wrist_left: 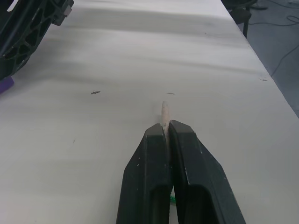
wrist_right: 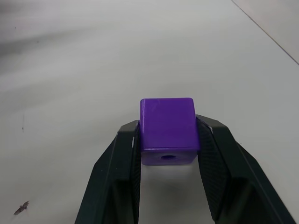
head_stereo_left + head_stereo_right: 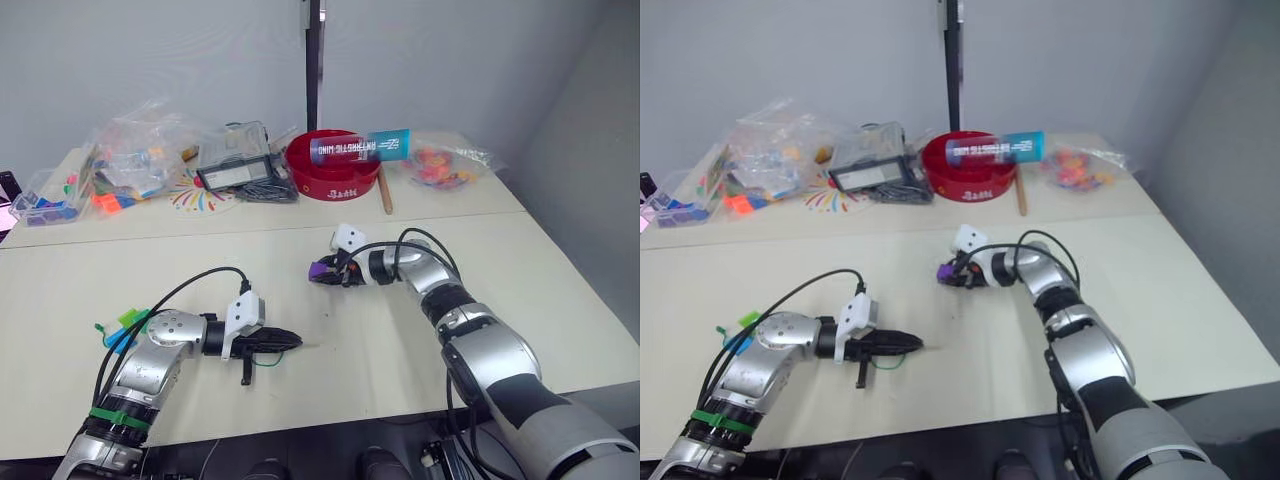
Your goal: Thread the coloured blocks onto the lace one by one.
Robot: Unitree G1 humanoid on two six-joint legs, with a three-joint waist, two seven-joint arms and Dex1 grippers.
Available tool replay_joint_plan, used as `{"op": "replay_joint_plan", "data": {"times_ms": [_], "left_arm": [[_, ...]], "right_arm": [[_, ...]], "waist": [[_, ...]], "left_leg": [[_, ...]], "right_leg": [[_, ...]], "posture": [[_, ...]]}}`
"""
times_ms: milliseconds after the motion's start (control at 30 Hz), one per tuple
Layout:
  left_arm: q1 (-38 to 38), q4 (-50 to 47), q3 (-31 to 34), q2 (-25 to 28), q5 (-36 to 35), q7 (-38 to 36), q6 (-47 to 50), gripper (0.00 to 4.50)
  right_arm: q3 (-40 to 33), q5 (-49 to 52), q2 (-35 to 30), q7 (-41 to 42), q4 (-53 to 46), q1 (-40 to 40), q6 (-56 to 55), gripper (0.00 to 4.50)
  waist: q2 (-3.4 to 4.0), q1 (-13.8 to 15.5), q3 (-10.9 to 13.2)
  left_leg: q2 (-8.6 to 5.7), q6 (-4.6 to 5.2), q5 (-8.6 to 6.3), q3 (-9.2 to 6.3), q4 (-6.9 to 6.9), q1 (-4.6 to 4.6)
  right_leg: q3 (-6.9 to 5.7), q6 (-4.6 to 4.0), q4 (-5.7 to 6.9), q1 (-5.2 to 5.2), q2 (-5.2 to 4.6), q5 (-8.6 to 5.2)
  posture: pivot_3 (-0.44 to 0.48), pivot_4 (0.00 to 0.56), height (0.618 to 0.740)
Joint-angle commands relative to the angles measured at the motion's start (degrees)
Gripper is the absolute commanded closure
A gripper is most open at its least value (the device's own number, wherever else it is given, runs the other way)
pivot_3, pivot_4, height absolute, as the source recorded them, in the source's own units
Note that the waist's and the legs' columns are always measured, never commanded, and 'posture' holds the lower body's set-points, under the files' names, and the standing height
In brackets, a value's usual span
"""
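- The right gripper (image 2: 167,140) is clamping the purple block (image 2: 167,126) between its two fingers, the block's hole facing the wrist camera, just above the table (image 3: 560,290).
- The left gripper (image 1: 164,130) is pinching its fingers together on the lace (image 1: 165,112), whose pale stiff tip is sticking out past the fingertips; a bit of green string is trailing under the gripper (image 3: 268,360).
- The two grippers are lying apart over the table's middle, the right one further from the robot.
- More blocks (image 3: 125,328), green and blue, are lying beside the left forearm.
- At the table's far side, a red bowl (image 3: 335,175) is sitting among plastic bags (image 3: 135,150).
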Motion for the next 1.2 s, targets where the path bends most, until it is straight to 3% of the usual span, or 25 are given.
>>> {"op": "replay_joint_plan", "data": {"times_ms": [33,133,233,400,633,1200], "left_arm": [[-0.31,-1.78,0.24,0.40,-0.19,0.07,0.09,4.50],[-0.68,-1.62,0.14,0.26,-0.11,0.12,0.04,4.50],[-1.13,-1.90,0.02,0.21,-0.09,0.12,0.21,4.50],[-1.75,-2.97,-0.91,-0.55,0.26,0.75,0.38,4.50],[-1.20,-2.91,-2.14,-1.45,1.61,2.12,-0.85,4.50],[-1.13,-1.93,-4.61,-3.52,5.04,4.36,-2.13,4.50]], "right_arm": [[-1.22,2.46,-2.58,5.12,-12.54,2.64,1.34,3.34],[-0.72,7.12,-10.65,12.15,-41.20,14.19,14.88,3.34],[-0.18,10.17,-17.11,14.29,-59.92,23.35,25.10,3.34],[2.97,10.26,-21.79,12.26,-75.63,34.64,32.28,3.34],[7.56,8.05,-21.88,7.70,-78.35,39.40,32.73,3.34],[7.52,7.49,-22.25,4.27,-74.66,40.43,30.28,3.34]], "waist": [[0.00,0.07,0.00],[0.01,0.64,0.00],[0.01,1.59,0.00],[0.01,1.44,0.00],[0.00,1.94,0.00],[0.00,2.41,0.00]], "left_leg": [[0.00,0.00,0.00,-0.01,0.00,-0.01],[0.00,0.03,-0.02,-0.08,0.02,-0.07],[-0.05,0.28,-0.17,-0.12,0.02,-0.15],[-0.08,0.35,-0.21,-0.07,0.03,-0.10],[-0.10,0.27,-0.16,0.05,0.05,0.16],[-0.06,0.25,-0.14,0.06,0.05,0.31]], "right_leg": [[0.00,0.00,0.00,0.00,0.00,0.00],[-0.06,0.01,0.00,0.00,-0.05,0.00],[-0.12,0.02,-0.07,-0.01,-0.10,0.00],[-0.08,0.02,-0.12,0.03,-0.07,0.00],[0.07,0.02,-0.20,0.13,-0.02,0.00],[0.07,0.01,-0.19,0.25,0.06,0.00]], "posture": [[0.000,0.150,0.740],[0.000,0.150,0.740],[0.000,0.150,0.740],[0.000,0.150,0.740],[0.000,0.150,0.740],[0.000,0.150,0.740]]}}
